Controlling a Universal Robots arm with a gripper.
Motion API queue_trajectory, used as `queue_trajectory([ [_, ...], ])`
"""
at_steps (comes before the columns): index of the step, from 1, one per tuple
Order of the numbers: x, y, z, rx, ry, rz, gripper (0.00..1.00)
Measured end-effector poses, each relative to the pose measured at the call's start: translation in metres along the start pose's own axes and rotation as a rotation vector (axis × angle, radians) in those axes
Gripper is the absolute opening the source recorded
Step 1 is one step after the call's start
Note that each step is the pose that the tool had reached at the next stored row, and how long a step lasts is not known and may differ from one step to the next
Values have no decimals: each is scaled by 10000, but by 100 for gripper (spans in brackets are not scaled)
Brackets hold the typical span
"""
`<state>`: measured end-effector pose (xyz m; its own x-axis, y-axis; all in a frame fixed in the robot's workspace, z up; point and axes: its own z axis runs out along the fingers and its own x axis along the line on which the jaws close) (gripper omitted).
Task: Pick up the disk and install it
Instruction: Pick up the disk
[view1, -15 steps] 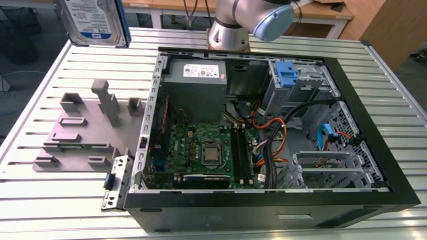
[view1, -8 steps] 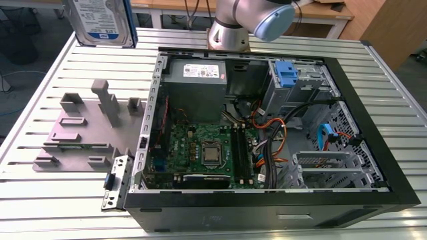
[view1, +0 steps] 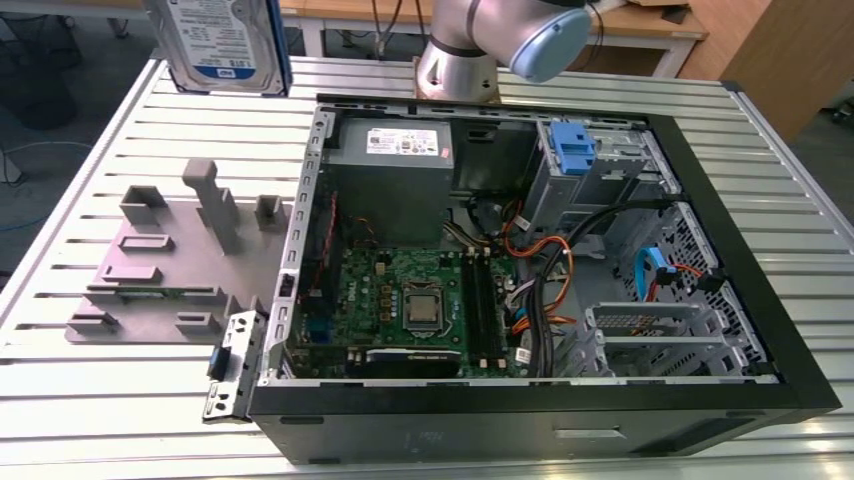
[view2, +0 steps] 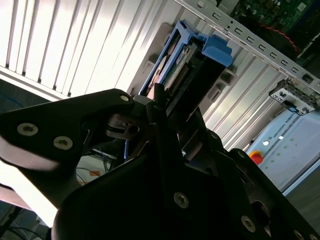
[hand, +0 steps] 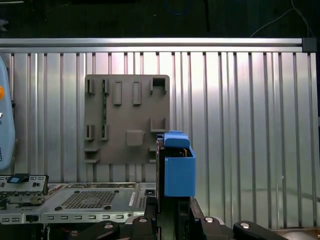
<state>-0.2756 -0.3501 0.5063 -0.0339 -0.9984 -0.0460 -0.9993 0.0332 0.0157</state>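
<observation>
The claw (hand: 173, 206) is clamped on the disk (hand: 178, 170), whose blue end tab juts out past the black fingers (view2: 159, 102). In the exterior view the disk (view1: 220, 45) hangs clear of the ribbed aluminium table (view1: 107, 120), toward that view's left. Below it lies a grey fixture plate (hand: 125, 120), beside the open computer case (view1: 534, 270). Wooden furniture (view1: 787, 50) and dark floor surround the table.
</observation>
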Motion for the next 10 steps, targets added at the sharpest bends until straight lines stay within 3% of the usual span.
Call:
queue_trajectory([
  [10, -8, -236, -3, 0, 0, 0, 35],
])
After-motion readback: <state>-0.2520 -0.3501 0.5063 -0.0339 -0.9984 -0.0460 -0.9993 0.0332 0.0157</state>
